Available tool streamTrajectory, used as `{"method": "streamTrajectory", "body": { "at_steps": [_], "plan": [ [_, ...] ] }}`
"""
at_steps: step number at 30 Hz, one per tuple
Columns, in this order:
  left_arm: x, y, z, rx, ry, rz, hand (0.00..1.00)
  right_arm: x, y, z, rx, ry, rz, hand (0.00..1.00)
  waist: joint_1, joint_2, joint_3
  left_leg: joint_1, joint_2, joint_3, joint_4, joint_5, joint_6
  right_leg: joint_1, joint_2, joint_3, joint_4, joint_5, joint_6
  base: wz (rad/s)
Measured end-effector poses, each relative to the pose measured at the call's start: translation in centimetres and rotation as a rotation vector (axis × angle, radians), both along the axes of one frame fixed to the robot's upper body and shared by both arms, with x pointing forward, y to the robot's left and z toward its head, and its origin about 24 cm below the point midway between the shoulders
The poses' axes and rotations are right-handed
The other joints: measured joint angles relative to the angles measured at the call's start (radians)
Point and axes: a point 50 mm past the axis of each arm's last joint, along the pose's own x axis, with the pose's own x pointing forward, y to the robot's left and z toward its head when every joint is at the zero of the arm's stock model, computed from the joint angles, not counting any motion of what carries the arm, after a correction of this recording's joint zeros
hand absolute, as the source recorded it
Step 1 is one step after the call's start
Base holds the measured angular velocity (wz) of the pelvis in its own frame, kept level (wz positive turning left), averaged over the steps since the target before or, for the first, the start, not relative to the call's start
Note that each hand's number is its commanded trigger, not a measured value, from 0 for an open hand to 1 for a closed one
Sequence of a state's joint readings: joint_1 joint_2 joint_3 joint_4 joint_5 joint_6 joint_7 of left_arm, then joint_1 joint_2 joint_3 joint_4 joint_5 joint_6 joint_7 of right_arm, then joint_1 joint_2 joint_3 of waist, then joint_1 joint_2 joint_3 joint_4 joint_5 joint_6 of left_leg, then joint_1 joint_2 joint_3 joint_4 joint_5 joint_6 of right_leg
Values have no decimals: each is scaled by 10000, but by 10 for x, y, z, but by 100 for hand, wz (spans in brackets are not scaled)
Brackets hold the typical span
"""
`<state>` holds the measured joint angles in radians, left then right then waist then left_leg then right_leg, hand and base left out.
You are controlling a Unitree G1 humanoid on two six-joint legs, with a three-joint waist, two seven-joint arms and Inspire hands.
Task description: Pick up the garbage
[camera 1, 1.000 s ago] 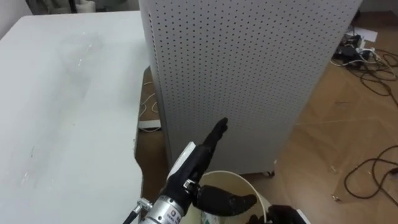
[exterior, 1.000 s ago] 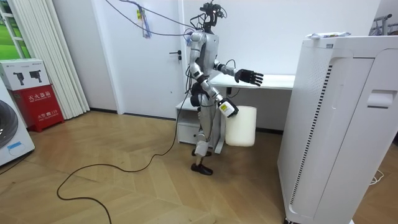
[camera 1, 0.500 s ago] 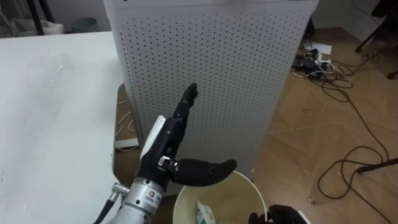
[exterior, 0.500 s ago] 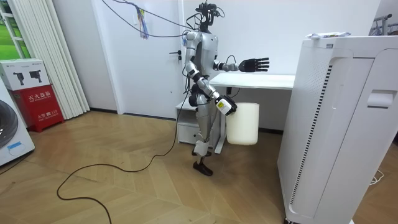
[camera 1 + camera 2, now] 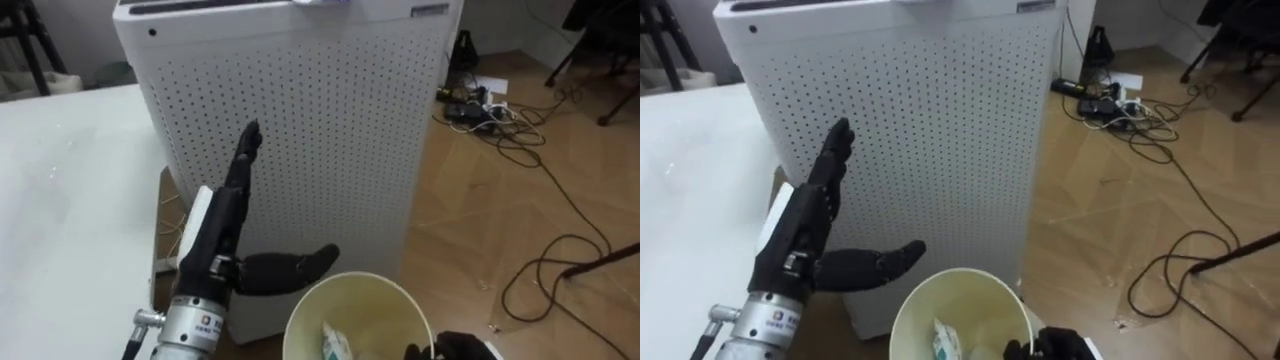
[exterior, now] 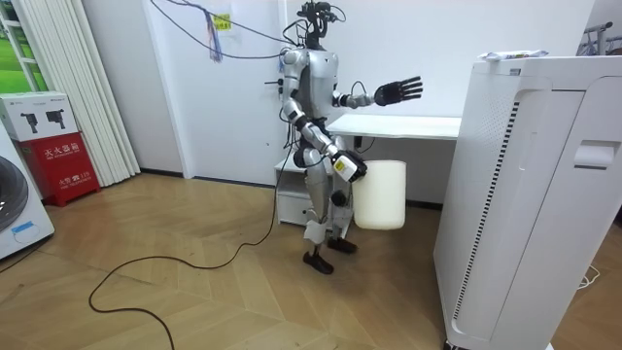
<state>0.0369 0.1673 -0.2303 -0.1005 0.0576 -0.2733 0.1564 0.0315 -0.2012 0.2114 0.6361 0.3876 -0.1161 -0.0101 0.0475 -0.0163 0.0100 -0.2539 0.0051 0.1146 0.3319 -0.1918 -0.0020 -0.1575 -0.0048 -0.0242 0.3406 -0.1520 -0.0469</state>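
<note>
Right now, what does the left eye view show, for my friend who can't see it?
The robot's left hand is held up open, fingers straight, before a white box dotted with holes. Below, its right hand grips the rim of a bin with garbage inside; a table lies left, cables on the floor right.

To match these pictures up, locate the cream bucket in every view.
Left eye view: the cream round plastic bucket sits at the bottom edge, centre.
Right eye view: the bucket sits at the bottom edge, centre.
Room view: the bucket is mid-picture, at the robot's side.
Shared landmark: the tall white cabinet.
</note>
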Motion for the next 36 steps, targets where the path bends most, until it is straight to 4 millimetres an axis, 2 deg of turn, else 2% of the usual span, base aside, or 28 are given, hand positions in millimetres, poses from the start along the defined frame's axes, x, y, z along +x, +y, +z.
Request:
{"method": "streamTrajectory", "body": {
  "at_steps": [1, 2, 3, 4, 5, 6, 7, 8, 10, 12, 15, 16, 17, 18, 19, 20, 21, 23, 24, 25, 26, 27, 28, 29, 30, 32, 36],
  "plan": [
    [0, 2, 2, 21, -231, 155, 0, -3, -1, -2, -40, 97, -4, 100, 173, 128, -72, -164, -26, -375, -329, 664, 58, -11, 72, 57, 318, -205, 42, -49],
    [0, 7, 5, 44, -460, 420, 0, -9, 1, -5, 42, 249, 101, 100, 229, 67, -156, -59, 12, -273, -337, 1032, 227, 30, 44, -191, 854, -526, 146, -35],
    [1, 10, 7, 30, -598, 580, 0, -11, 3, -6, 120, 311, 155, 100, 245, -38, -127, 54, 51, -26, -334, 1148, 291, 69, -140, -483, 1216, -797, 319, -3],
    [1, 15, 9, -8, -753, 890, 0, -18, 2, -9, 215, 476, 185, 100, 177, -303, -125, 221, 95, 536, -210, 1206, 337, 263, -578, -1051, 1784, -1400, 267, 26],
    [1, 17, 9, -57, -802, 1130, 0, -21, -2, -10, 178, 560, 111, 100, 118, -330, -81, 321, 210, 859, 171, 1178, 392, 345, -934, -1487, 2027, -1692, 389, 28],
    [0, 18, 9, -62, -828, 1194, 0, -22, -4, -10, 118, 579, 94, 100, 121, -340, -56, 315, 218, 917, 372, 1125, 442, 338, -997, -1546, 2093, -1827, 342, 14],
    [0, 19, 10, 73, -884, 1224, 0, -22, -6, -10, 3, 589, 59, 100, 185, -302, -86, 230, 238, 859, 672, 1065, 468, 342, -851, -1248, 2137, -1994, 336, -16],
    [0, 19, 13, 240, -1038, 1206, 0, -21, -6, -9, -29, 573, 100, 100, 350, -301, -83, 223, 192, 724, 771, 916, 435, 364, -798, -1074, 2112, -2069, 278, -22],
    [-2, 18, 18, 219, -1376, 1111, 0, -21, -5, -10, 6, 567, 156, 100, 367, -295, -87, 241, 125, 734, 850, 796, 483, 400, -854, -1011, 2095, -2056, 292, -8],
    [-3, 16, 21, 417, -1627, 1094, 0, -21, -4, -10, 57, 562, 159, 100, 373, -343, -45, 300, -21, 717, 956, 635, 536, 464, -1003, -1009, 2117, -2113, 326, -2],
    [-3, 15, 23, 752, -1826, 1116, 0, -18, -2, -9, 99, 493, 153, 100, 349, -400, -16, 371, -250, 756, 1205, 12, 626, 519, -1328, -1009, 2506, -2450, 528, -8],
    [-2, 14, 26, 861, -2010, 1153, 0, -17, -3, -8, 41, 461, 120, 100, 305, -395, 24, 355, -344, 788, 1438, -272, 750, 340, -1540, -1162, 3264, -2500, 615, 5],
    [0, 14, 29, 1027, -2216, 1212, 0, -18, -3, -8, 32, 478, 115, 100, 244, -398, 53, 375, -390, 881, 1711, -505, 800, -32, -1767, -1233, 4238, -2391, 771, 6],
    [1, 14, 31, 1097, -2318, 1261, 0, -18, -3, -8, 16, 483, 137, 100, 210, -384, 52, 388, -393, 898, 1849, -639, 830, -181, -1871, -1201, 4674, -2287, 875, 0],
    [2, 13, 34, 1354, -2617, 1386, 0, -17, -2, -8, 10, 464, 158, 100, 213, -301, 78, 450, -357, 915, 2042, -855, 882, -382, -1911, -1149, 5213, -2021, 965, -4],
    [2, 12, 37, 1546, -2874, 1500, 0, -17, -2, -8, 27, 453, 167, 100, 172, -208, 129, 600, -338, 881, 2017, -960, 931, -401, -1925, -1191, 5340, -1786, 979, -5],
    [3, 11, 38, 1675, -2996, 1543, 0, -17, -2, -8, 31, 455, 175, 100, 123, -148, 135, 666, -328, 841, 1976, -990, 960, -391, -1914, -1233, 5342, -1701, 1026, 0],
    [4, 9, 44, 2054, -3498, 1813, 0, -15, -1, -7, 61, 392, 210, 100, 143, 65, 205, 784, -293, 729, 1748, -1042, 1017, -563, -1877, -1202, 4606, -1902, 1151, -4],
    [5, 9, 45, 2097, -3581, 1854, 0, -15, -1, -7, 71, 386, 227, 100, 140, 102, 211, 788, -293, 725, 1681, -1042, 1017, -695, -1840, -1125, 4266, -1914, 1139, 5],
    [5, 9, 47, 2140, -3706, 1929, 0, -16, -1, -8, 82, 412, 243, 100, 104, 140, 219, 813, -294, 661, 1583, -1042, 1017, -859, -1755, -974, 3340, -1877, 1128, 17],
    [5, 9, 48, 2228, -3814, 2035, 0, -17, -1, -8, -41, 462, 333, 100, 106, 114, 207, 894, -316, 643, 1520, -1069, 969, -897, -1649, -811, 2238, -1319, 1113, 24],
    [5, 9, 47, 2288, -3833, 2128, 0, -18, -2, -9, -116, 503, 362, 100, 72, 175, 185, 942, -289, 565, 1505, -1096, 924, -849, -1595, -805, 2171, -1028, 1112, 19],
    [4, 9, 47, 2499, -3946, 2166, 0, -22, -4, -10, -177, 603, 361, 100, 98, 259, 90, 1076, -209, 450, 1371, -1092, 859, -598, -1429, -923, 1762, -949, 1076, 11],
    [4, 9, 50, 2711, -4226, 2306, 0, -22, -4, -10, -204, 604, 425, 100, 127, 294, 70, 1179, -156, 309, 1204, -1044, 774, -346, -1289, -1032, 1485, -862, 990, 11],
    [4, 10, 51, 2793, -4333, 2351, 0, -22, -3, -10, -206, 619, 472, 100, 120, 299, 66, 1255, -155, 189, 1068, -1003, 713, -218, -1277, -1084, 1323, -818, 979, 14],
    [1, 8, 57, 3075, -4773, 2439, 0, -23, -2, -11, -230, 649, 627, 100, 92, 274, 59, 1559, -84, 77, 588, -892, 607, 186, -1066, -1181, 708, -685, 955, 11],
    [-3, 6, 64, 3178, -5351, 2681, 0, -21, 3, -9, -68, 541, 819, 100, 94, 265, 43, 1925, -9, 75, 96, -815, 530, 583, -896, -1177, 106, -540, 941, -3]
  ]
}}
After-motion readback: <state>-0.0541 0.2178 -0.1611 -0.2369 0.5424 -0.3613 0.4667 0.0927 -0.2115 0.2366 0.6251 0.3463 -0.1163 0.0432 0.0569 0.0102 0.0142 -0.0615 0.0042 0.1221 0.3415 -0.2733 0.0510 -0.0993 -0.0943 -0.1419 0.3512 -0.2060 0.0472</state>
